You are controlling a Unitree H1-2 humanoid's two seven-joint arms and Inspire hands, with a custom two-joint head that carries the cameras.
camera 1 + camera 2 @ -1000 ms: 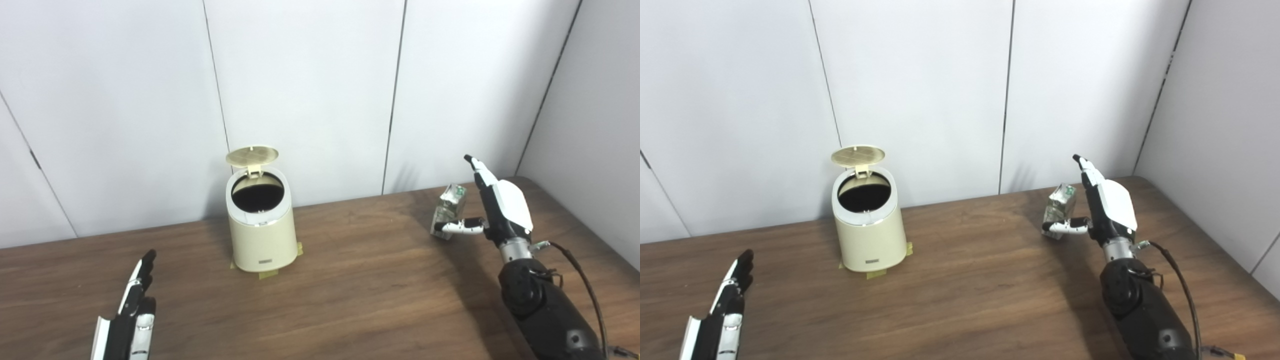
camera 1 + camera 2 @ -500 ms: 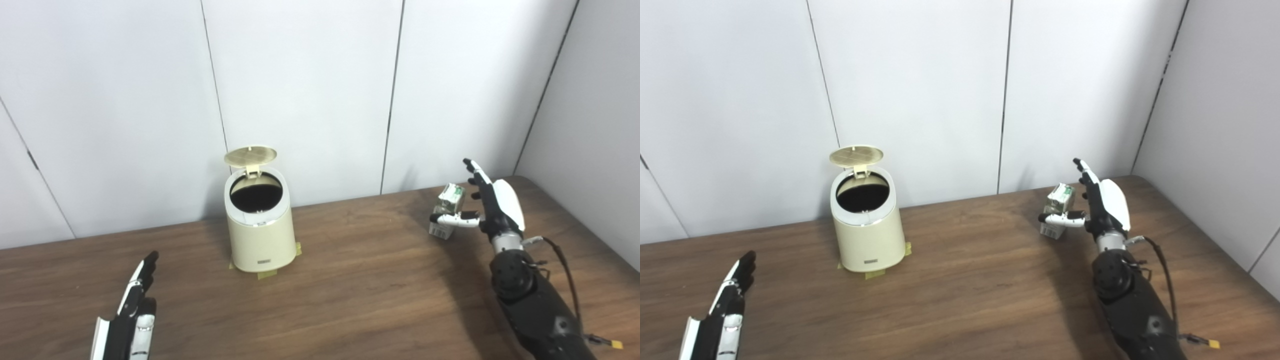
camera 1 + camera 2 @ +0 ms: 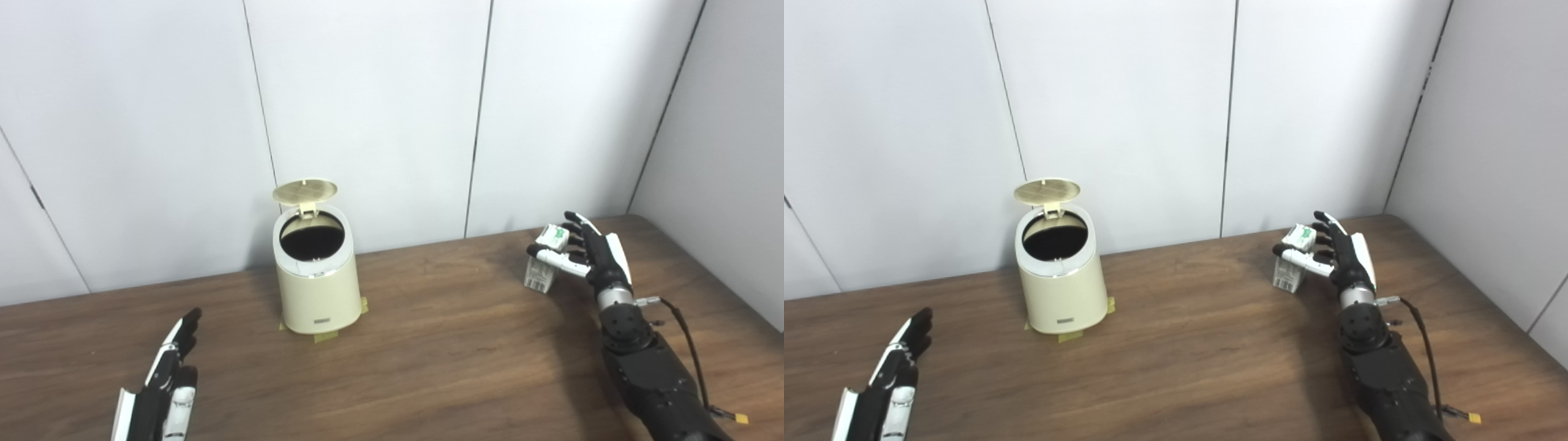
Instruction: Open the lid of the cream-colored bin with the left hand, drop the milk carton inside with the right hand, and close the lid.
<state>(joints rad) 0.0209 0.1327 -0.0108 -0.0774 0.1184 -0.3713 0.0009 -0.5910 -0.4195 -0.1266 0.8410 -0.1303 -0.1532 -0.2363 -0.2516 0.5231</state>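
Note:
The cream-colored bin (image 3: 315, 288) stands at the back of the wooden table (image 3: 429, 355), its round lid (image 3: 304, 192) tipped up and the dark inside showing. A small white and green milk carton (image 3: 540, 275) stands upright at the far right. My right hand (image 3: 591, 254) is around the carton's upper part, thumb across its front and fingers behind its top. The fingers are closing, and I cannot tell whether they press on it. My left hand (image 3: 165, 380) hovers open and flat near the front left edge, well apart from the bin.
Yellow tape strips (image 3: 324, 335) stick out from under the bin's base. White wall panels (image 3: 367, 110) close off the back of the table, and another wall (image 3: 735, 153) runs along its right edge. A thin cable (image 3: 692, 349) hangs along my right forearm.
My right hand has come down and its fingers have bent in around the carton's top, the thumb sliding up across its front. The carton now stands more upright. Left hand and bin are unchanged.

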